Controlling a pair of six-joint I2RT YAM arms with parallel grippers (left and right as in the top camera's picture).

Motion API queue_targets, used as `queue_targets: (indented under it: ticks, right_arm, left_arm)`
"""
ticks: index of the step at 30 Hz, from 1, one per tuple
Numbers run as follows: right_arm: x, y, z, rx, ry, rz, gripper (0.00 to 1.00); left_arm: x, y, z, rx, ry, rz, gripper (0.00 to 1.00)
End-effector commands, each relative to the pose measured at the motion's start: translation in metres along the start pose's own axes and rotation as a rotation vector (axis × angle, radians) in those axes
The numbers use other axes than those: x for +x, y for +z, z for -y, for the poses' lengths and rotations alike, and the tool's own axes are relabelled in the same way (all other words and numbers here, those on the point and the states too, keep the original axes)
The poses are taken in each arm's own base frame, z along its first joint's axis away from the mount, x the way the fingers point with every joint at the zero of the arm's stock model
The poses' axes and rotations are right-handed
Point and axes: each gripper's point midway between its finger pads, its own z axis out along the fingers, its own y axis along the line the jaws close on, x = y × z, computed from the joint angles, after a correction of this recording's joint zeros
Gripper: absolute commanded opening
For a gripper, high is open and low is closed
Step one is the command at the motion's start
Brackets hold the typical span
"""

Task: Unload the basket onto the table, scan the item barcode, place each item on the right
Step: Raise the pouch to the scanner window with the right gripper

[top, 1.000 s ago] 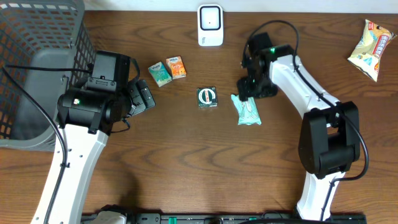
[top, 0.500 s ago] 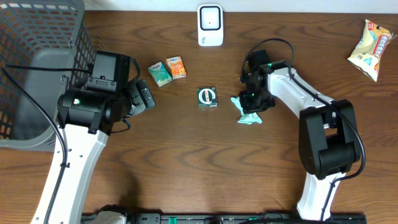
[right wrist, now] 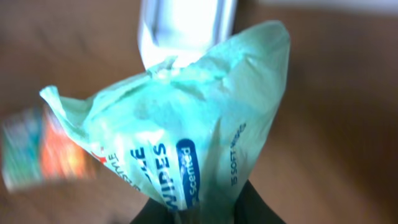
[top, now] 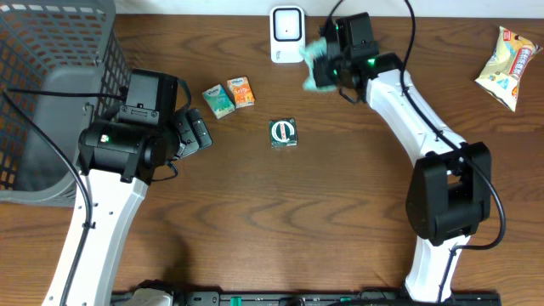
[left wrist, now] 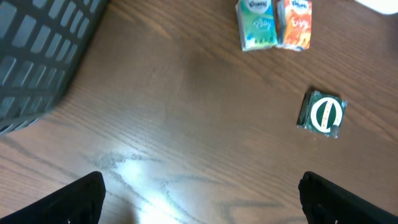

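The mint-green pack of wipes is up off the bench, crumpled and pinched at its near end by the right claw. The claw's dark fingers are pressed together on the wrapper at the bottom of the right wrist view. The pack's free end points at the white scanner, which stands just beyond it. From overhead the pack sits just right of the scanner, level with its lower half; whether the two touch cannot be told. No barcode can be made out on the wrapper; only printed words such as "WIPES" show.

The right arm reaches from its base at the near right edge of the bench, slanting up and left toward the far edge, with the wrist turned toward the scanner.

Nearer the middle of the bench lies a dark green packet with a white ring on it. Left of that, a teal carton and an orange carton lie side by side.

The left arm rises from the near left and bends over beside the grey basket. The left claw is spread wide over bare wood, holding nothing. A yellow snack bag lies at the far right corner, well apart from the rest.
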Motion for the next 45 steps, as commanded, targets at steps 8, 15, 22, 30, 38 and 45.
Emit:
queue_targets:
  ticks: [8,15,22,30,38,45]
  right_arm:
    - [-0.087,0.037,-0.018,-0.039,0.089,0.33,0.01]
    - [-0.124,0.071,-0.02,-0.02,0.076,0.359,0.01]
    - [-0.119,0.093,-0.011,0.031,0.031,0.345,0.01]
    - [-0.131,0.088,-0.011,0.025,0.027,0.393,0.01]
    - [-0.137,0.059,0.045,0.241,0.082,0.377,0.01]
    - [-0.138,-0.021,0.133,0.453,0.055,0.274,0.01]
  left_arm:
    - [-0.002,-0.002,-0.002,-0.007,-0.006,0.01,0.97]
    - [-0.002,-0.002,-0.002,-0.007,-0.006,0.01,0.97]
    - [-0.002,-0.002,-0.002,-0.007,-0.006,0.01,0.98]
    - [-0.002,-0.002,-0.002,-0.007,-0.006,0.01,0.98]
    - [-0.002,-0.002,-0.002,-0.007,-0.006,0.01,0.97]
    - [-0.002,-0.002,-0.002,-0.007,-0.006,0.01,0.98]
